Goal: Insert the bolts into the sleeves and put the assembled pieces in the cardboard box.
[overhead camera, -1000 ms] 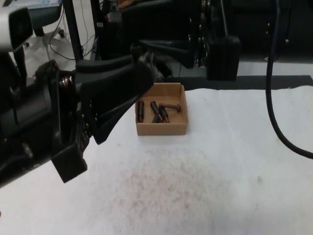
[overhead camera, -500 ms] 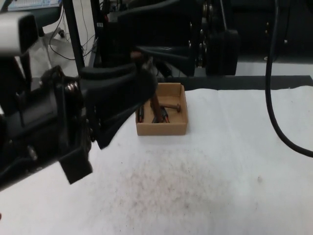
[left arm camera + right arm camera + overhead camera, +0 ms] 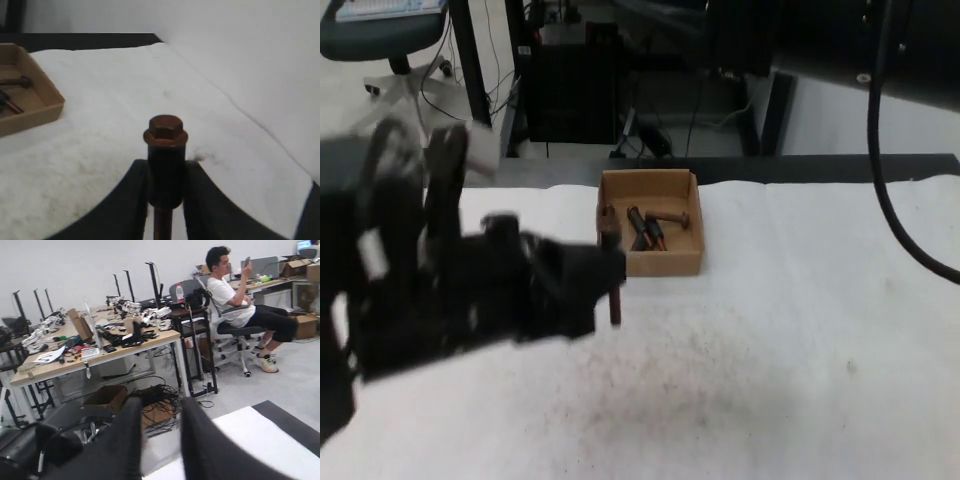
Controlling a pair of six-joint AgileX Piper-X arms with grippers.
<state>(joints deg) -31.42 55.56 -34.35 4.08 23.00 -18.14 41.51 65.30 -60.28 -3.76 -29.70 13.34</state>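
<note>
Just short of the box [image 3: 650,262] on its near side, by the left corner, the left arm [image 3: 470,290] holds one assembled piece [image 3: 615,300] upright over the tabletop [image 3: 770,350]. I cannot tell whether its lower end touches the cloth. Here the left jaws are clamped on the dark sleeve [image 3: 165,185], one on either side, with the bolt [image 3: 165,131] standing through it. The rusty hex head sits on the sleeve's top rim and a stretch of shank shows below. Several pieces [image 3: 645,228] lie in the box. Over on the other arm, the right jaws stand apart with nothing between them, held high and pointing out at the room.

The piece looks like small, stiff metal, light for the arm and not fragile. The sleeve is smooth and round, so I judge it could twist or slide in a loose grip. The mid-sleeve hold seems the sound one, since it takes the widest part and leaves the head free. The bolt probably sits loose in the sleeve, kept only by its head, so it is best carried head-up or laid down gently. Tipped head-down, it may slip out. The box looks like light cardboard, so a low release would avoid nudging it or bouncing the piece out.
</note>
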